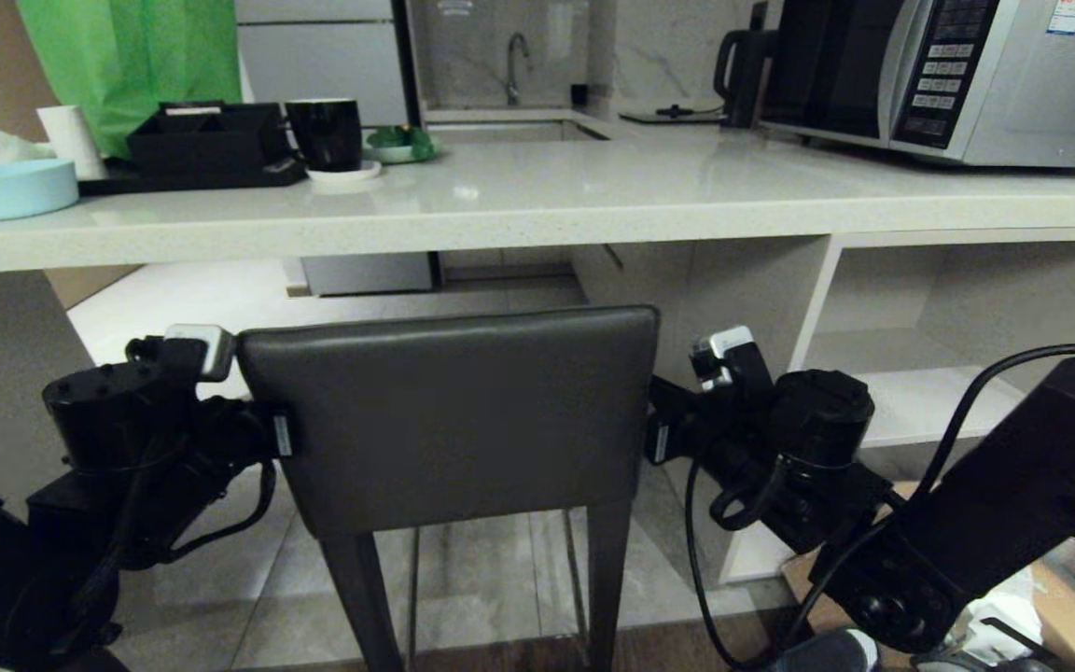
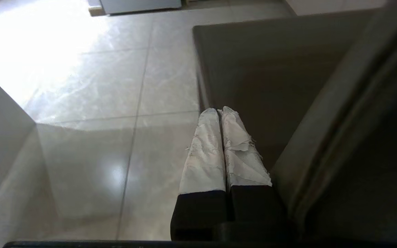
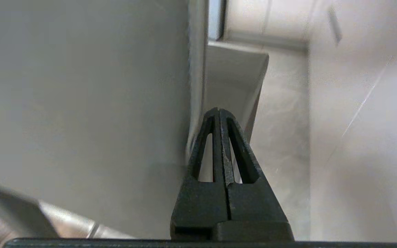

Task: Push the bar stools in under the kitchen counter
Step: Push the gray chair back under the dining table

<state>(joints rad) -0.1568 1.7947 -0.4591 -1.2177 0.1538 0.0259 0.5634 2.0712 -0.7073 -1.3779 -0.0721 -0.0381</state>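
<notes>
Tabletop [image 1: 593, 201] of the kitchen counter is stretching across the head view, carrying a light blue bowl [image 1: 13, 188] whose contents cannot be seen, a black organiser tray [image 1: 206, 135], a black mug [image 1: 326, 133] and a microwave [image 1: 953, 79]. One bar stool [image 1: 449, 420] is standing on the tiled floor [image 2: 91, 103] just before the counter's open knee space, its wide, low backrest facing the robot and running side to side. The left gripper [image 2: 219, 113], fingers [image 2: 205, 151] pressed together on nothing, is sitting at the backrest's left edge. The right gripper [image 3: 219, 112], likewise closed and empty, is flanking the right edge.
</notes>
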